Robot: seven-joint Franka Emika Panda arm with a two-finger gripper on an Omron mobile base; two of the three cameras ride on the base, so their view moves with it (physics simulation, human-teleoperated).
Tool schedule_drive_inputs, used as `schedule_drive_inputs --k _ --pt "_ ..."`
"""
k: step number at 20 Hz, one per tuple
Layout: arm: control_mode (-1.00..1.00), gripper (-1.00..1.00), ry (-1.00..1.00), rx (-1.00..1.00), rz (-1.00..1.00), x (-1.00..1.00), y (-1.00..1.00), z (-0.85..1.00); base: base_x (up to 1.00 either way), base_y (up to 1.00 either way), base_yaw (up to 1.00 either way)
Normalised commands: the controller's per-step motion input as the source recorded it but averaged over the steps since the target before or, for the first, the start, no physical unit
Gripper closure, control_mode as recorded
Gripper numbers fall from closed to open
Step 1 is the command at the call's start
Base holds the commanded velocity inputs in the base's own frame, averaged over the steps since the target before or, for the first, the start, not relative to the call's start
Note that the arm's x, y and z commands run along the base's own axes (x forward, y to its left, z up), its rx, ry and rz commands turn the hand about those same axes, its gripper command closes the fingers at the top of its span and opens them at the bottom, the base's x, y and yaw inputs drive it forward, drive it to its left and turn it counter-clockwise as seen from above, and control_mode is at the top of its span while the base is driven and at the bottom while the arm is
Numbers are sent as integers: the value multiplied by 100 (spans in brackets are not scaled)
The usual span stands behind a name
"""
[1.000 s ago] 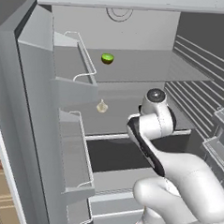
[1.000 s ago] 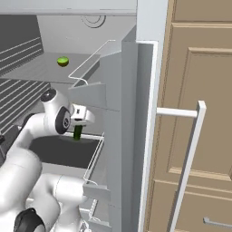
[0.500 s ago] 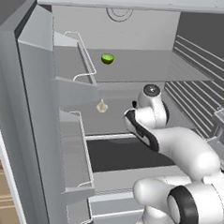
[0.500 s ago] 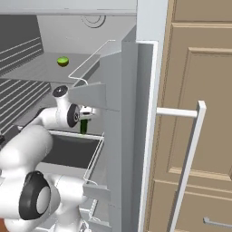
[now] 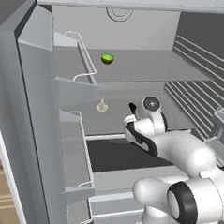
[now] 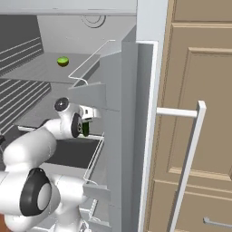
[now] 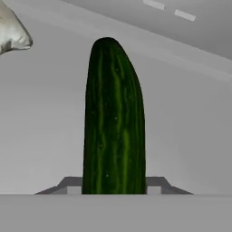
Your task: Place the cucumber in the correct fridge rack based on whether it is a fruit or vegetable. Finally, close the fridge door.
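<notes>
Cucumber (image 7: 113, 118), a slender, smooth dark green rod with a rounded tip, stands lengthwise in the hand view, its lower end gripped between the two dark finger tips of the robot's claw (image 7: 113, 186). In the right base view it (image 6: 85, 129) hangs as a short dark stub under the white hand, just at the front edge of the lower wide flat grey fridge shelf (image 5: 179, 119). The white arm reaches into the open fridge at that height, probably because this shelf already holds a whitish garlic bulb (image 5: 101, 106), a vegetable, while a small halved green kiwi (image 5: 107, 58) sits far back on the upper grey shelf (image 5: 149, 69). Pointing the cucumber ahead likely lets it slide in over the shelf before being let go.

From the left, the arm's own wrist covers the gripper, and only a dark sliver shows there. Whether the cucumber touches the shelf cannot be told. The garlic is cut off at the hand view's top left corner. The grey fridge door (image 5: 35, 128) stands open on the left.
</notes>
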Motion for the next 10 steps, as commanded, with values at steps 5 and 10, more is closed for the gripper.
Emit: schedule_drive_inputs --k 5,10 --pt "-100 100 -5 -1 4 29 8 0 0 0 0" --pt "-100 100 -8 -3 3 32 14 -11 0 0 0"
